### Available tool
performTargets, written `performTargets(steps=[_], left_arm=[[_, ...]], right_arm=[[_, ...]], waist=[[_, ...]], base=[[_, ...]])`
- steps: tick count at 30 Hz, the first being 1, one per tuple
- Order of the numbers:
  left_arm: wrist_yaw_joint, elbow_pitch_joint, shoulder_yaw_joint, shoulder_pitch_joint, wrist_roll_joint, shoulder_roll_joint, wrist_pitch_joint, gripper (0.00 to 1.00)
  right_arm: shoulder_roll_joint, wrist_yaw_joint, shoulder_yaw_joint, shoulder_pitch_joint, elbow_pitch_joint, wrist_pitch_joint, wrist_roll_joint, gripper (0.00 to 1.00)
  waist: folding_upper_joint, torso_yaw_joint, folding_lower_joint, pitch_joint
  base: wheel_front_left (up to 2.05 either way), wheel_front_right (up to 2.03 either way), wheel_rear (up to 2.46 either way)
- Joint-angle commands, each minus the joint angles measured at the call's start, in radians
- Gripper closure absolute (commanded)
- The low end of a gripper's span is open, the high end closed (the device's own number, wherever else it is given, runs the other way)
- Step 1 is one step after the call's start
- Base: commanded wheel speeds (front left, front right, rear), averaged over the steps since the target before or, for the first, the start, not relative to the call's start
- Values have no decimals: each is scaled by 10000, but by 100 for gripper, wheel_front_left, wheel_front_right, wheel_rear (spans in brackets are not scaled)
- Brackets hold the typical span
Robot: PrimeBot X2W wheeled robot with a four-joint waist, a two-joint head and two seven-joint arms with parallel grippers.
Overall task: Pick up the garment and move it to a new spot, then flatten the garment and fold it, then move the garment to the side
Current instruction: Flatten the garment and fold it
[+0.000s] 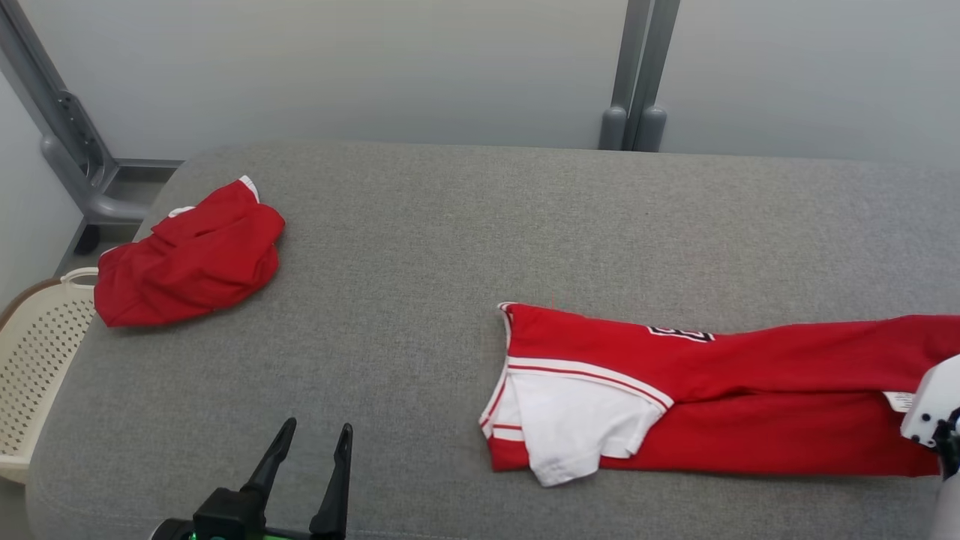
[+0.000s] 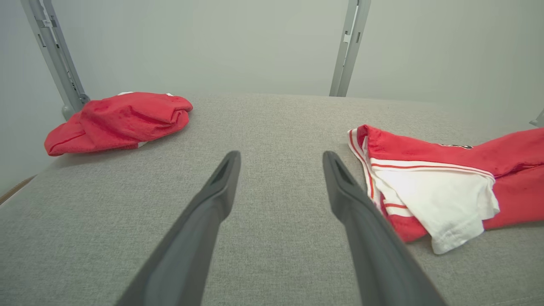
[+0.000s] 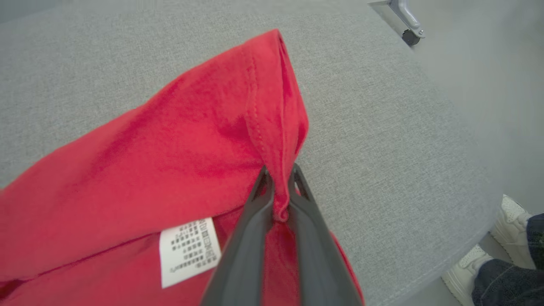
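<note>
A red garment [image 1: 757, 390] with white trim and a white panel lies stretched across the right side of the grey padded table [image 1: 450, 225]; its collar end points towards the middle. In the left wrist view the same garment [image 2: 425, 153] lies to the right of the fingers. My right gripper [image 3: 280, 170] is shut on a pinched fold of the garment's red hem [image 3: 272, 110], beside a white care label [image 3: 189, 250]. That arm's pale wrist [image 1: 930, 405] sits at the garment's right end. My left gripper [image 1: 317, 427] [image 2: 280, 156] hovers open over bare table at the front left, holding nothing.
A second red garment [image 1: 187, 262] [image 2: 119, 121] lies bunched at the table's far left corner. A cream perforated basket [image 1: 37, 352] stands beside the left edge. Grey metal posts [image 1: 637, 75] rise behind the table. A person's white shoes [image 3: 488, 255] stand past the right edge.
</note>
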Motion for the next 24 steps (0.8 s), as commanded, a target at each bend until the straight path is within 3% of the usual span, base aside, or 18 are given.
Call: performTargets(steps=[1,7,11,24], left_arm=[[63,-66,77,37,84,-47,-12,0],[99,-147,111,86,183,-117,-12,0],[80,-102,92,67,222,-150,-12,0],[4,50,114,-119,215,-343,-12,0]], right_arm=[[-70,-18,-78,139,-312,28,-163,100],[-63,-18,201,315,-1353,348,-694,100],[-49,-17,999,238,-1217,689,-202,100],[-60,-17,6097,338,-211,1210,3930,100]], waist=[[0,-28,0,-18],[0,-100,0,-81],[0,-94,0,-131],[0,-9,0,-158]], base=[[0,0,0],[0,0,0],[0,0,0],[0,0,0]])
